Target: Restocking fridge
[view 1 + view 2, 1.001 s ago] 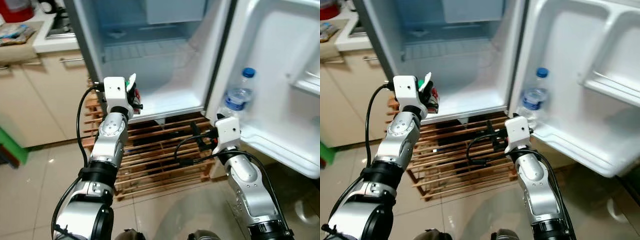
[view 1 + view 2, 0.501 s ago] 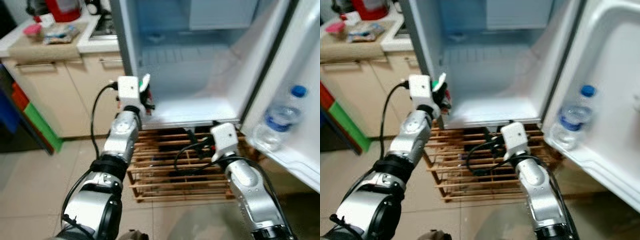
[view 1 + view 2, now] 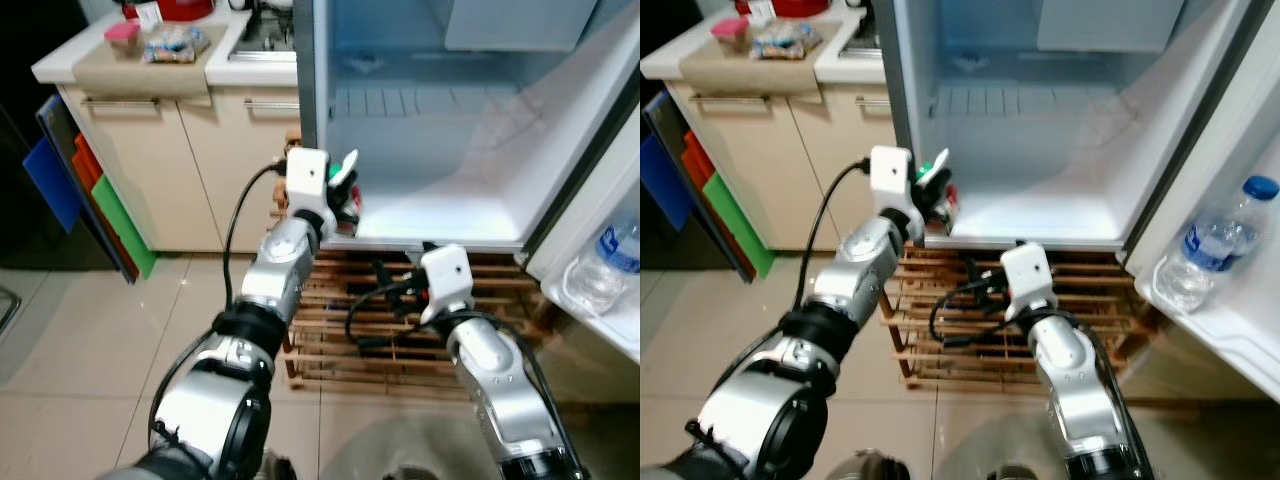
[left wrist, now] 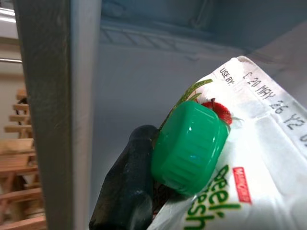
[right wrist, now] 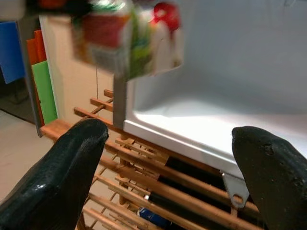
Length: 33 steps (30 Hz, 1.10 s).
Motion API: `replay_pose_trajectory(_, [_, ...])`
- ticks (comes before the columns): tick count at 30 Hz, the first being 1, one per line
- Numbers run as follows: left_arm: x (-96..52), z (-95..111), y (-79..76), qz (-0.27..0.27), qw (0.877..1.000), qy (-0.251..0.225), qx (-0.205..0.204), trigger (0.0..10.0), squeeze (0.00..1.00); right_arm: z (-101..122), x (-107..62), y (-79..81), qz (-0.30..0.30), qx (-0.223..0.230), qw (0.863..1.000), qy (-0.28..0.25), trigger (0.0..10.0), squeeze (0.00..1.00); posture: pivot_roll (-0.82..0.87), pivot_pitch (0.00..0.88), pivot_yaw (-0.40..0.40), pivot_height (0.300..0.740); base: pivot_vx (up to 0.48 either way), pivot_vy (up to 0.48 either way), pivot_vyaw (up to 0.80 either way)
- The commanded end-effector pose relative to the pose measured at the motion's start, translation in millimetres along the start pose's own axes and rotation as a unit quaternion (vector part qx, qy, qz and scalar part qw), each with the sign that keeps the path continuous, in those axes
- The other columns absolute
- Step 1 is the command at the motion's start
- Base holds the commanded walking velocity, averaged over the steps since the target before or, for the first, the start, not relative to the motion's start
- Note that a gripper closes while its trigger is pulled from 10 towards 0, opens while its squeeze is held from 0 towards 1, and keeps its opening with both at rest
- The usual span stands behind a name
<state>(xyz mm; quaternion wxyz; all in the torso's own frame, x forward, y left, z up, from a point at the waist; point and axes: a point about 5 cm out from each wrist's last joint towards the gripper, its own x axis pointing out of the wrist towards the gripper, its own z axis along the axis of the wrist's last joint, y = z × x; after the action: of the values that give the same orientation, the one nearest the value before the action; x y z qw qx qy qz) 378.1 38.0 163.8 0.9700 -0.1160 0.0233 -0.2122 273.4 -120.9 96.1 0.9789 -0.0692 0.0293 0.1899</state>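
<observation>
Gripping left claw [image 3: 345, 190], juice carton [image 4: 240, 158] stamped "USE BY 20 MAY 26"

white drink carton with green screw cap [image 4: 240, 158] | top seam, black print: "USE BY", then "C 20 MAY 26 Y2", cut off at the frame edge | side: green lettering, partly hidden, "eel" above "ash" | small red tag beside it: unreadable

white carton [image 4: 259, 158] with green cap [image 4: 189, 146], red fruit print; white fridge [image 3: 450, 215]; blue-capped bottle [image 3: 1215, 245].
</observation>
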Motion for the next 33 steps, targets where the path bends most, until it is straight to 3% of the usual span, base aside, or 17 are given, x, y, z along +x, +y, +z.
replay_pose_trajectory(1, [6.4, 9, -6.0, 0.002, 1.0, -0.004, -0.012, 10.0, 0.0, 2, -2.4, -3.7, -0.011, -0.005, 1.0, -0.001, 10.0, 0.0, -0.21, 0.041, 0.06, 0.716, 0.0, 0.0, 0.0])
replay_pose_trajectory(6, [11.5, 19, -0.6, 0.047, 0.999, -0.022, 0.015, 10.0, 0.0, 3, -11.3, -6.9, -0.036, -0.002, 0.999, -0.003, 10.0, 0.0, -0.24, 0.062, 0.075, 0.716, 0.0, 0.0, 0.0])
replay_pose_trajectory(12, [15.7, 33, 1.8, 0.055, 0.996, -0.044, 0.051, 10.0, 0.0, 3, -30.7, -17.4, -0.088, -0.002, 0.996, -0.001, 10.0, 0.0, -0.28, 0.084, 0.104, 0.716, 0.0, 0.0, 0.0])
replay_pose_trajectory(17, [14.7, 29, 5.4, 0.05, 0.996, -0.039, 0.062, 10.0, 0.0, -5, -46.3, -26.9, -0.126, 0.006, 0.992, 0.016, 10.0, 0.0, -0.3, 0.091, 0.123, 0.716, 0.0, 0.0, -0.8])
replay_pose_trajectory(22, [15.4, 25, 4.8, 0.053, 0.996, -0.031, 0.066, 10.0, 0.0, -4, -49.1, -23.0, -0.125, 0.006, 0.992, 0.019, 10.0, 0.0, -0.31, 0.094, 0.127, 0.716, 0.0, 0.0, 0.0])
replay_pose_trajectory(33, [15.2, 25, 7.4, 0.072, 0.996, -0.033, 0.048, 10.0, 0.0, -5, -51.1, -17.0, -0.111, 0.007, 0.993, 0.027, 10.0, 0.0, -0.31, 0.097, 0.122, 0.716, 0.416, 0.0, 0.0])
